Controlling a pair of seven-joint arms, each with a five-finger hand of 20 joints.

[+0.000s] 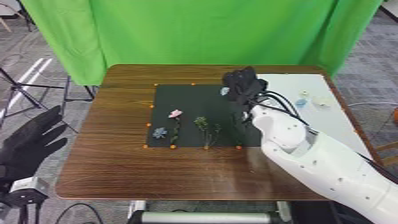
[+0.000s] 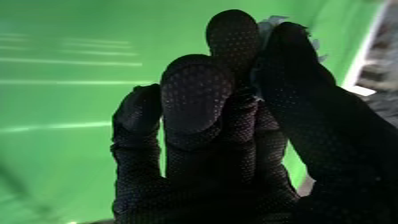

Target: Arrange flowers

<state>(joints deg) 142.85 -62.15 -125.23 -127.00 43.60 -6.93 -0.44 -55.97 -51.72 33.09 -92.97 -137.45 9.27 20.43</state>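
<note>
My right hand is over the far part of the black mat on the desk, pinching a pale flower between thumb and fingers. I expect almost no weight there; the petals are probably soft and easily creased, with a thin, slightly springy stem, so I'd take hold just under the head and squeeze lightly, since textured gloves should keep it from twisting. The bloom looks whitish with a grey-blue tinge, its petal edges ragged where they poke out past my thumb; I can't make out its stem. Nearer me on the mat lie a pink flower on a long leafy stem, a small dusty-blue flower just beside it, and a fine, branching green sprig. Those thin stems would want a fingertip pinch too. My left hand is off the desk's left side, fingers spread.
</note>
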